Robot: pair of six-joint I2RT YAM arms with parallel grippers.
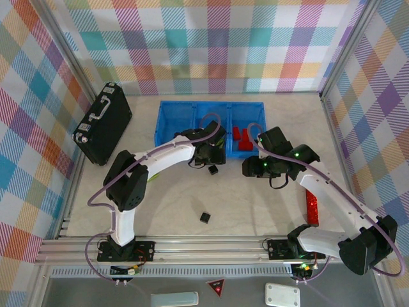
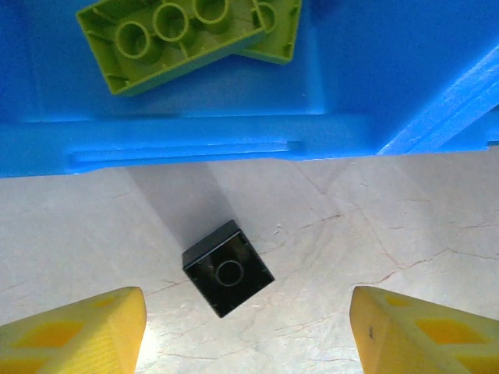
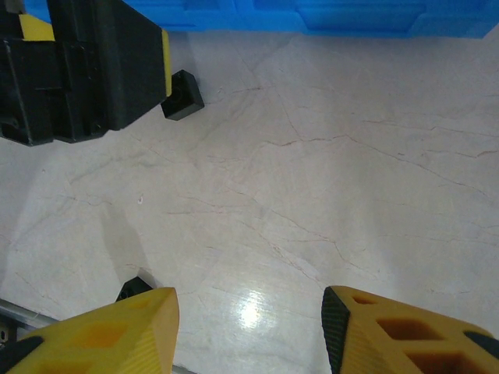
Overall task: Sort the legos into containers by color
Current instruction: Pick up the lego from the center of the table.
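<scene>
Blue tray [image 1: 174, 118], lime-green bricks [image 2: 171, 39], red bricks [image 1: 241, 139], black cubes [image 2: 228, 267], yellow fingers [image 2: 78, 331], black briefcase [image 1: 102, 125], pastel plaid walls [image 1: 217, 38].

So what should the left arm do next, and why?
Probably lower the left gripper and close on the small black plastic cube: it lies on the table between the open fingers, just short of the translucent blue plastic tray.

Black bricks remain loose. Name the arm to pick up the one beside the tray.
Left arm: its open jaws frame the black cube just ahead, beside the tray. The right arm holds its jaws over bare table, farther off.
</scene>
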